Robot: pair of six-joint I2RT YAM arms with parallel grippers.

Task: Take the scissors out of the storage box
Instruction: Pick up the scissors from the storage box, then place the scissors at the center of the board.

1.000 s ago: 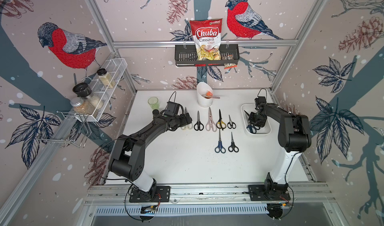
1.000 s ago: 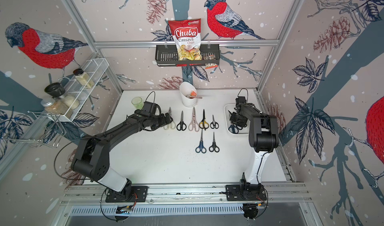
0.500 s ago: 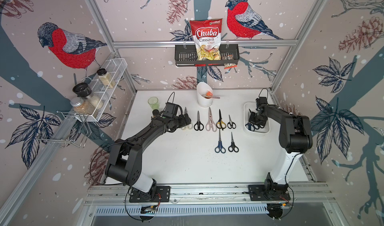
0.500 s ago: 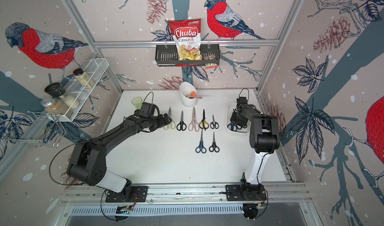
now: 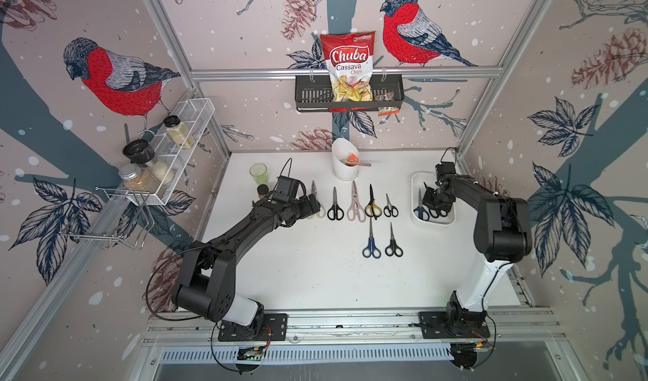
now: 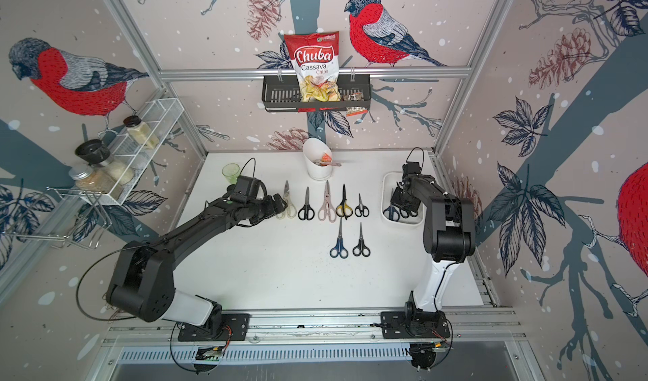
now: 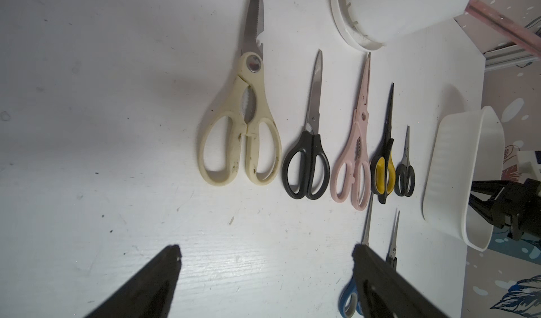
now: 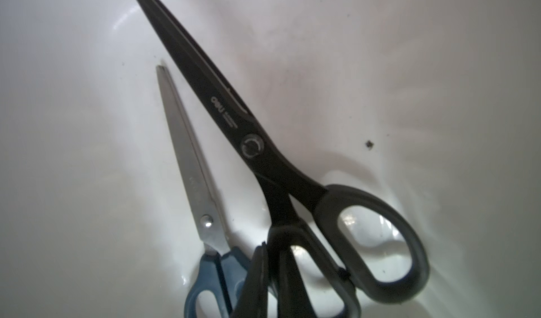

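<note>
The storage box (image 5: 433, 221) is a shallow white tub at the table's right side. In it lie black scissors (image 8: 254, 144) and blue-handled scissors (image 8: 190, 167). My right gripper (image 8: 270, 252) reaches down into the box (image 6: 403, 221) and is shut on a handle loop of the black scissors. Several scissors lie in rows on the table: cream (image 7: 240, 132), black (image 7: 307, 161), pink (image 7: 354, 155), yellow-black (image 7: 383, 167) and smaller ones. My left gripper (image 7: 266, 252) hovers open over bare table beside the cream pair (image 5: 317, 211), holding nothing.
A tall white holder (image 5: 345, 165) stands at the back centre. A green cup (image 5: 258, 173) and a small jar (image 5: 262, 190) sit behind the left arm. A wire shelf (image 5: 182, 133) hangs on the left wall and a black basket (image 5: 312, 95) on the back wall.
The right gripper's jaws have closed on the black scissors' handle inside the box. The left arm has barely moved.
</note>
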